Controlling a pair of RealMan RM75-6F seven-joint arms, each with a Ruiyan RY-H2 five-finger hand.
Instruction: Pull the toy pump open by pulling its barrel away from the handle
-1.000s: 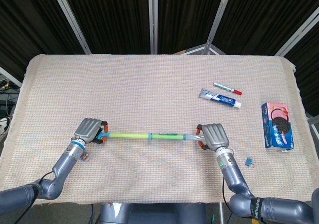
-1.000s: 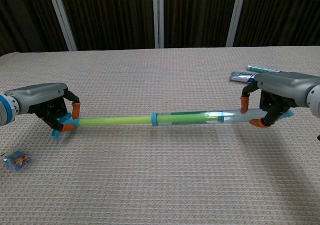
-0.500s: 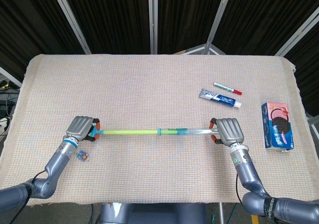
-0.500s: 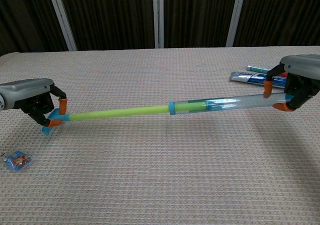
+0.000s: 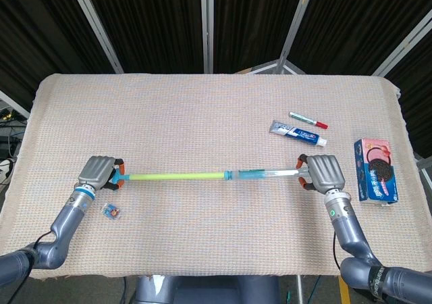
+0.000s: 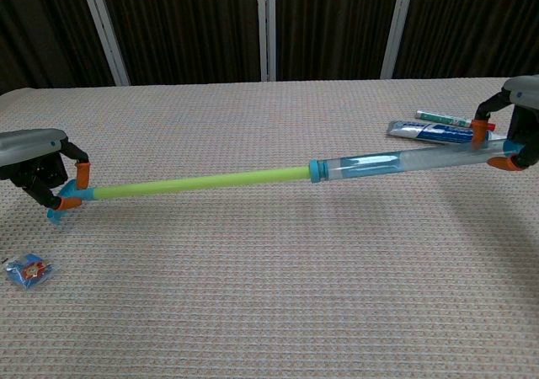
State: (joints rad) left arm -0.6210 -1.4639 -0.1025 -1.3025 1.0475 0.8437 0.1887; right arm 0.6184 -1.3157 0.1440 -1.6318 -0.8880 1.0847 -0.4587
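Left hand (image 5: 98,172) grasps the pump handle (image 6: 64,204); right hand (image 5: 324,172) grasps the far end of the clear barrel (image 6: 404,162). Pump held above the table (image 5: 202,115), about midway between the front and back edges, stretched wide between the hands, green rod (image 5: 175,177) fully exposed. Blue collar (image 6: 315,172) sits right of middle. Small wrapped candy (image 5: 112,211) lies by the left wrist. Toothpaste (image 5: 298,134), marker (image 5: 308,120) and cookie box (image 5: 375,170) on the right side.

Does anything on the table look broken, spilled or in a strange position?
Nothing stands out. The toy pump is simply stretched between the left hand and right hand; the toothpaste tube lies flat.
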